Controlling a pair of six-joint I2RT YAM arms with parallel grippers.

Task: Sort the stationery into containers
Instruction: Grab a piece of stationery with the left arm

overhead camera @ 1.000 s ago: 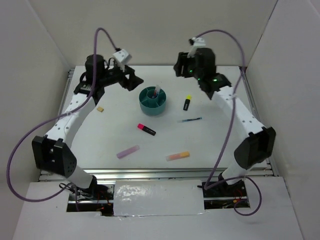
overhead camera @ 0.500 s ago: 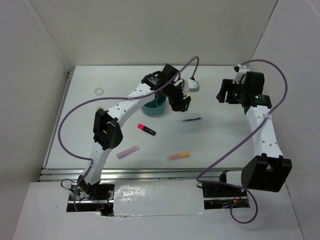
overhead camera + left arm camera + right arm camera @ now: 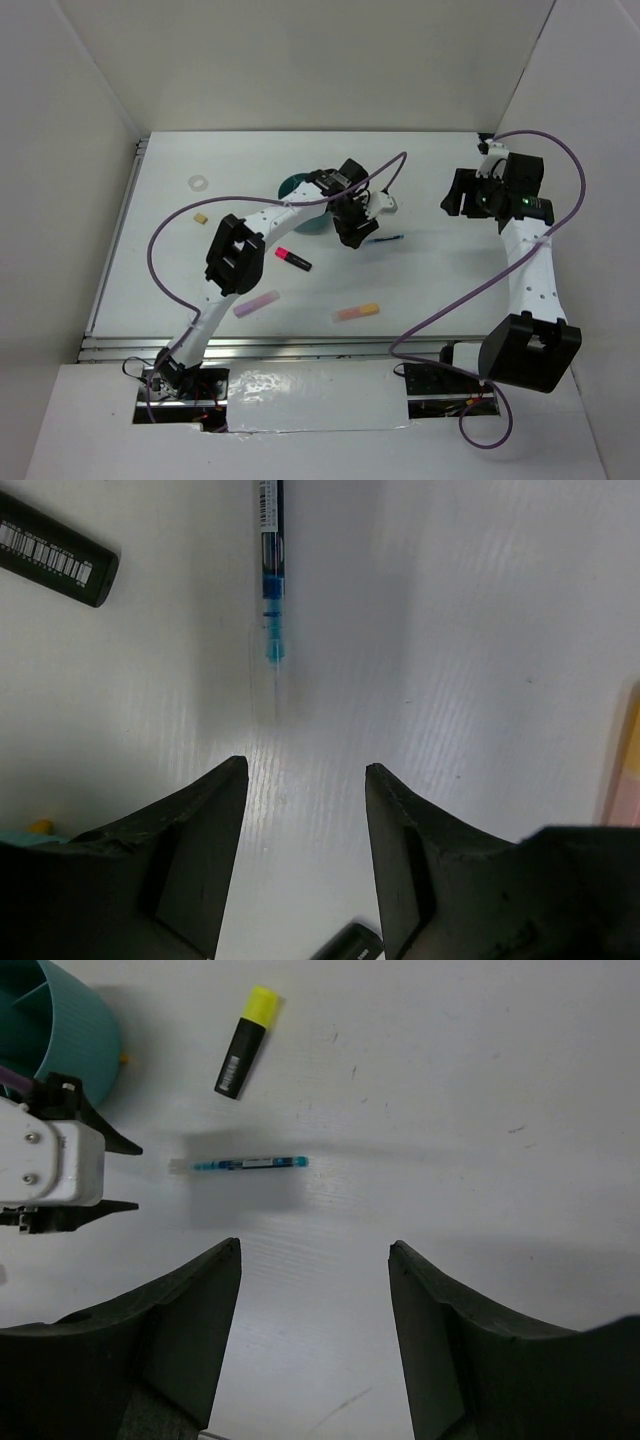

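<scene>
Organizer sits left of centre under my left arm; I cannot read its wells. Left gripper hangs at its 4 o'clock, fingers spread and empty, with the blue pen at the gripper's 3, not touching. Yellow-capped highlighter lies at the organizer's 3. Right gripper, farthest right, is spread too, holding nothing.

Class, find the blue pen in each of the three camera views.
Top external: blue pen, just right of centre.
Left wrist: top edge, left of centre.
Right wrist: left of centre.
Landmark: teal cup, up-left of the pen in top and right wrist views.
</scene>
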